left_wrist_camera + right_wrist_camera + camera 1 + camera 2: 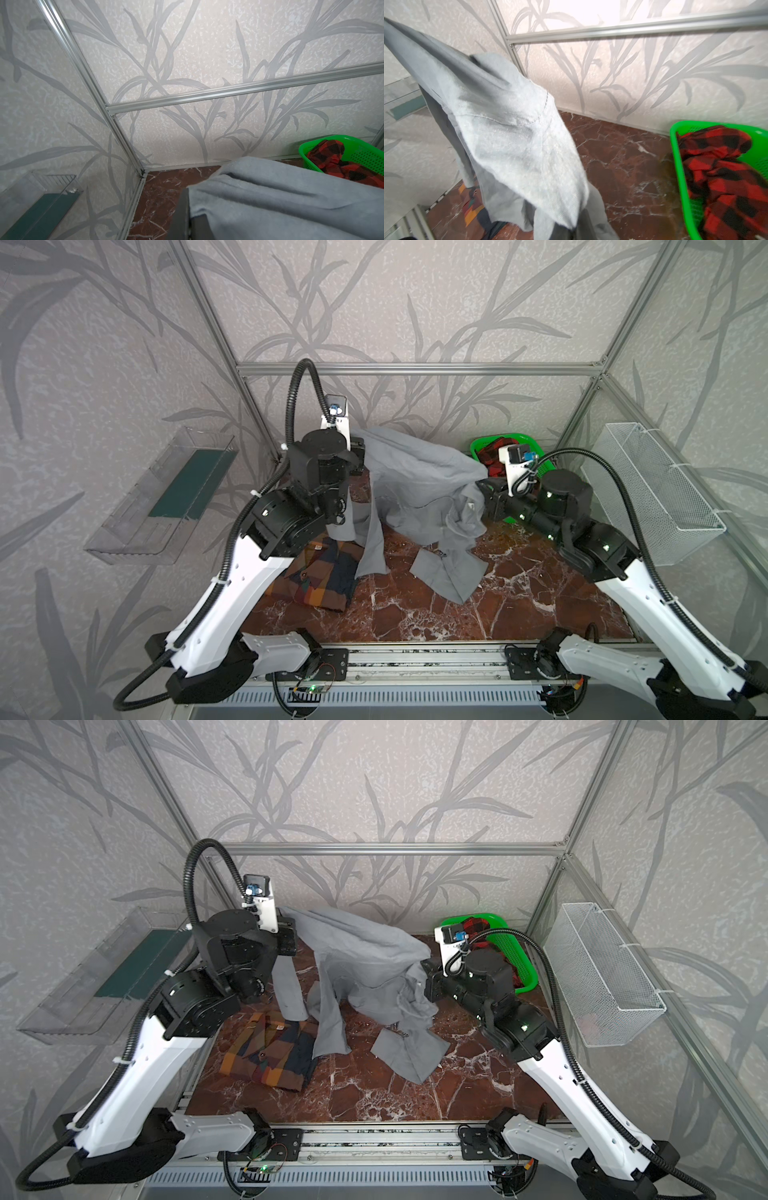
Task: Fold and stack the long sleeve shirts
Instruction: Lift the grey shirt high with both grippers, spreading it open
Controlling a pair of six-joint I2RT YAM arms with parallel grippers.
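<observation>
Over the marble table the grey shirt is held up as a sagging span between the two arms, well towards the back. One sleeve and the front panels hang down, and their ends are laid on the stone. It is judged to be light, limp and shapeless, so any part not gripped can be expected to droop and twist. Firm seams such as the shoulders, collar or hem would be the better places to be taken. The left gripper is pressed together on a high edge of the cloth. The right gripper is closed on a bunched fold at the opposite side.

The checked shirt is seen lying flat and folded at the near left of the table, partly under the left arm. A dangling grey sleeve reaches its far edge, so it could be dragged or covered if the grey shirt is spread there.

A wire basket and a clear tray are mounted on the side walls, clear of the work. A green basket with a red plaid garment is set just behind the right gripper, where a hem could be snagged
</observation>
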